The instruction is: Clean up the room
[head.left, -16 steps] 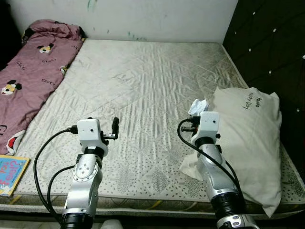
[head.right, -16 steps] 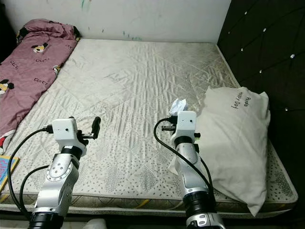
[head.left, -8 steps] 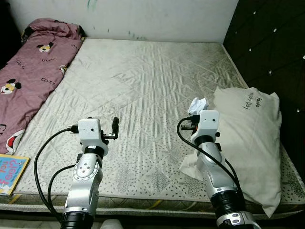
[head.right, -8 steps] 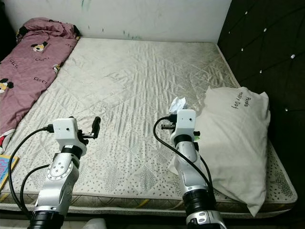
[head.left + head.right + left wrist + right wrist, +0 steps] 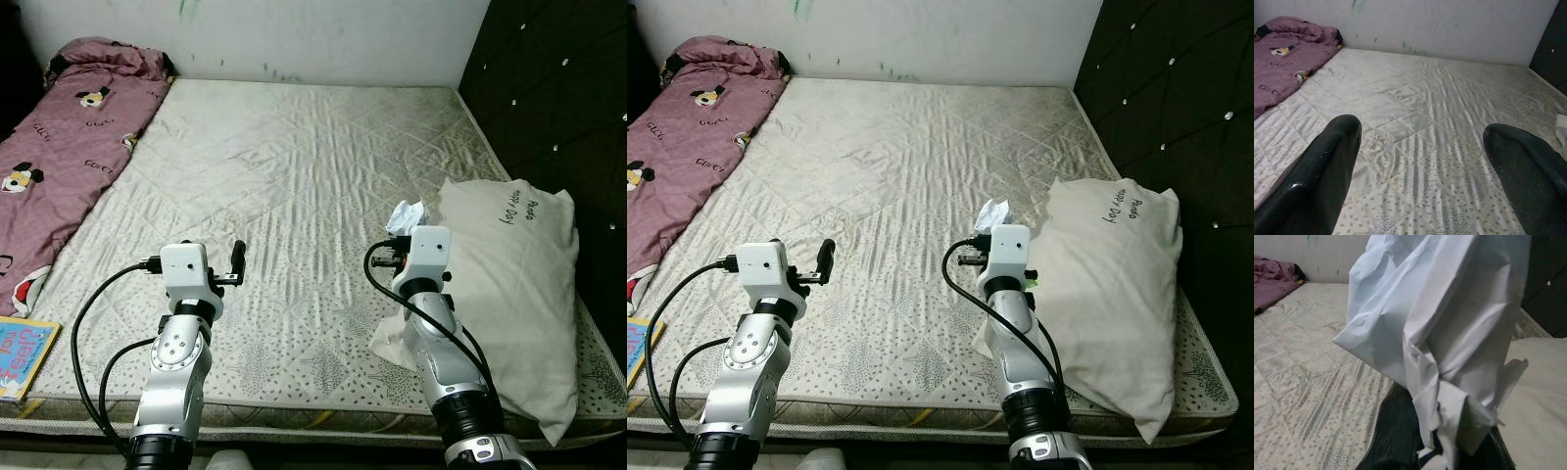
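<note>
Bare quilted mattress (image 5: pixel 294 176) w/ smudged white wall (image 5: pixel 294 34) behind, dark tufted panel (image 5: pixel 558 88), maybe headboard, at right.

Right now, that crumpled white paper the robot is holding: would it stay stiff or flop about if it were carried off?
The crumpled white paper probably weighs very little: it stands above the right tool without sagging. Its sharp creases suggest it keeps its shape somewhat, yet the thin loose edges would likely flutter. It looks easy to tear or crush further if squeezed hard.

a crumpled white paper (image 5: pixel 1449 333) is pinched between the fingers of the right end effector (image 5: pixel 404 223), standing up in creased folds above the bed's mattress (image 5: pixel 294 176), just beside the far-left corner of the pillow (image 5: pixel 509 284).
</note>
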You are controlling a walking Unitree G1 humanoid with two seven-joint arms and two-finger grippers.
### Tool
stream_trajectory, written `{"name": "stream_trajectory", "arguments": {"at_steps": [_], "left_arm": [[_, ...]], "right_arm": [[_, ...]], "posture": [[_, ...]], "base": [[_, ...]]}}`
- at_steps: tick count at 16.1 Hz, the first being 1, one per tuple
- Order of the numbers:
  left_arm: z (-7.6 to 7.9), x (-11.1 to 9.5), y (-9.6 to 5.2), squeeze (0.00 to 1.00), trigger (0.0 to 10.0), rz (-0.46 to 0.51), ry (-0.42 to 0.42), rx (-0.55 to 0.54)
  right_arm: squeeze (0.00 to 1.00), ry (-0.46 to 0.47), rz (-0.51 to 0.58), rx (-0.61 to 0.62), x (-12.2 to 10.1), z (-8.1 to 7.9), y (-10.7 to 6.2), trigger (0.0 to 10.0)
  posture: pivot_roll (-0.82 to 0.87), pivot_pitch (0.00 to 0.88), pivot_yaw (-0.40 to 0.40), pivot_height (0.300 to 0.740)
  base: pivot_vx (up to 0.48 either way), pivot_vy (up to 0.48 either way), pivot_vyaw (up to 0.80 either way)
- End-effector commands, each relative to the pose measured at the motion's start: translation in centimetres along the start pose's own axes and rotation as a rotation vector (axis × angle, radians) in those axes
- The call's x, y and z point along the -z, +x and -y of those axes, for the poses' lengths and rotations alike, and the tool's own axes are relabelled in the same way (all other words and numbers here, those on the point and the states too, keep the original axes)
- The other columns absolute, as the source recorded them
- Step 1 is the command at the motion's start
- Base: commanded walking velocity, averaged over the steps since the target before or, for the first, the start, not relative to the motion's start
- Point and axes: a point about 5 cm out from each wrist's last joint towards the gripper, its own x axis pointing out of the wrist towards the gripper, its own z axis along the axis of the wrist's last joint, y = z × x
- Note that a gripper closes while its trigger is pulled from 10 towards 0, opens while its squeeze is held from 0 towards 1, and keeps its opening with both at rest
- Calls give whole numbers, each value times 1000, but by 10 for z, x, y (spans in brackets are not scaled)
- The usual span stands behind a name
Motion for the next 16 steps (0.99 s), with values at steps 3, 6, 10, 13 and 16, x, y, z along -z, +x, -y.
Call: {"name": "stream_trajectory", "arguments": {"at_steps": [3,6,10,13,16], "left_arm": [[-1,0,1,0,10000,-11,-13,-10],[-2,1,1,0,10000,-22,-18,-20],[-3,-1,1,0,10000,0,11,-30],[-1,-4,2,0,10000,23,6,-6],[-1,-8,0,0,10000,59,-44,47]], "right_arm": [[0,2,8,11,-2,3,2,10000],[0,4,13,10,-3,3,1,10000],[0,5,15,11,-3,3,1,10000],[0,3,15,10,-3,3,1,10000],[0,2,15,7,-3,3,1,10000]], "posture": [[104,0,-17,740],[103,0,-15,740],[101,0,-11,740],[102,0,-12,740],[102,0,-12,740]], "base": [[0,480,0],[0,480,0],[0,360,0],[0,0,0],[0,0,0]]}}
